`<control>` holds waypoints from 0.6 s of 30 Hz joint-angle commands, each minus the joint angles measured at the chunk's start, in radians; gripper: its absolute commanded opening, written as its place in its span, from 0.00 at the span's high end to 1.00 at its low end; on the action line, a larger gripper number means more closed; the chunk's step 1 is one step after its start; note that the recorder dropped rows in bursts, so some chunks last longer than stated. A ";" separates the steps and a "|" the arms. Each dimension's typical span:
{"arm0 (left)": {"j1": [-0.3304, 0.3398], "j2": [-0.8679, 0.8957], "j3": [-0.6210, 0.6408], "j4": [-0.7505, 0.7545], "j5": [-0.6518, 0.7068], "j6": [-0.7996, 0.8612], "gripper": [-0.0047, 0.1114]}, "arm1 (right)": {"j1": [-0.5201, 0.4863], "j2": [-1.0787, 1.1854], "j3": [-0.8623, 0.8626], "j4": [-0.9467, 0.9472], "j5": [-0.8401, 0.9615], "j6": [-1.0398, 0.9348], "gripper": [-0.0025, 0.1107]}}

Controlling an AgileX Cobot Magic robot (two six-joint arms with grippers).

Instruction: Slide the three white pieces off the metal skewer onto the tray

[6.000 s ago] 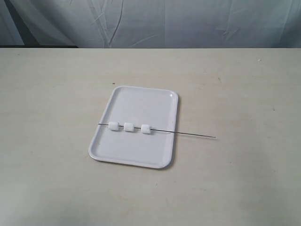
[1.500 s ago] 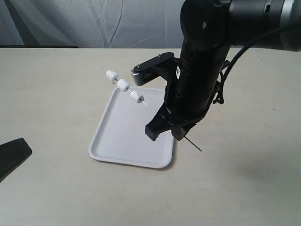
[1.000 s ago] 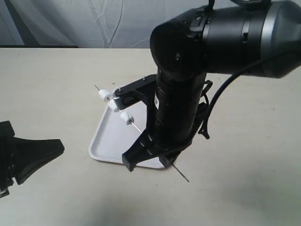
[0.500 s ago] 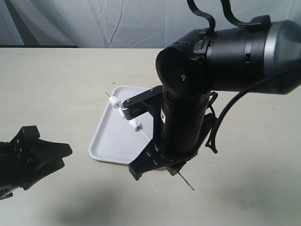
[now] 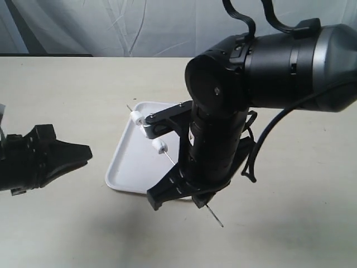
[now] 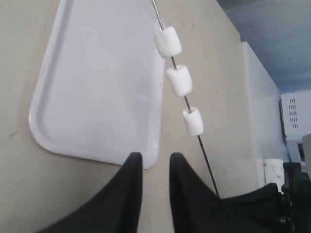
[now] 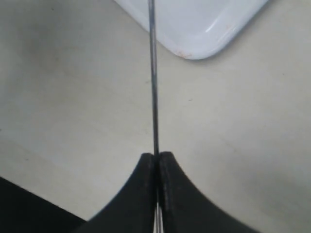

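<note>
Above table [image 5: 67,89], metal skewer [image 5: 170,161] slanted diagonally

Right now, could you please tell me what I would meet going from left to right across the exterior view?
In order: left fingers → tray, at its left rim → two visible white pieces → right fingers, shut on the metal skewer → its bare end.

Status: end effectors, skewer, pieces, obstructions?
Right end effector shut on metal skewer, tilted above tray. Left end effector open, short of the three white pieces, all on skewer. Nothing in between.
</note>
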 commanded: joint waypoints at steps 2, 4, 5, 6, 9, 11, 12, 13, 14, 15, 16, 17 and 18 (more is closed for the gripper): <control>-0.008 0.260 -0.071 -0.011 0.250 0.110 0.79 | 0.002 -0.010 0.005 0.018 -0.066 0.002 0.98; -0.025 0.354 -0.109 -0.011 0.336 0.127 0.79 | 0.002 -0.010 0.005 0.010 -0.068 0.002 0.98; -0.039 0.384 -0.121 -0.011 0.350 0.132 0.79 | 0.002 -0.010 0.005 0.004 -0.061 0.002 0.98; -0.052 0.415 -0.136 -0.011 0.347 0.137 0.79 | 0.002 -0.010 0.005 -0.001 -0.055 0.013 0.98; -0.079 0.473 -0.165 -0.011 0.296 0.149 0.79 | 0.002 -0.010 0.012 -0.014 -0.051 0.076 0.98; -0.087 0.482 -0.189 -0.011 0.278 0.149 0.79 | 0.002 -0.010 0.031 -0.031 -0.055 0.121 0.98; -0.091 0.482 -0.203 -0.011 0.278 0.149 0.79 | 0.002 -0.010 0.046 -0.039 -0.064 0.151 0.98; -0.091 0.482 -0.218 -0.011 0.285 0.149 0.79 | 0.002 -0.010 0.058 -0.041 -0.070 0.170 0.98; -0.093 0.482 -0.236 -0.011 0.285 0.145 0.79 | 0.002 -0.010 0.074 -0.038 -0.080 0.183 0.98; -0.093 0.482 -0.250 -0.011 0.279 0.145 0.79 | 0.002 -0.010 0.087 -0.026 -0.090 0.192 0.98; -0.093 0.482 -0.269 -0.011 0.262 0.145 0.79 | 0.002 -0.010 0.099 -0.007 -0.105 0.198 0.98; -0.093 0.482 -0.286 -0.011 0.240 0.140 0.79 | 0.002 -0.010 0.110 0.015 -0.121 0.200 0.98; -0.093 0.482 -0.297 -0.011 0.219 0.130 0.79 | 0.002 -0.010 0.121 0.050 -0.144 0.201 0.98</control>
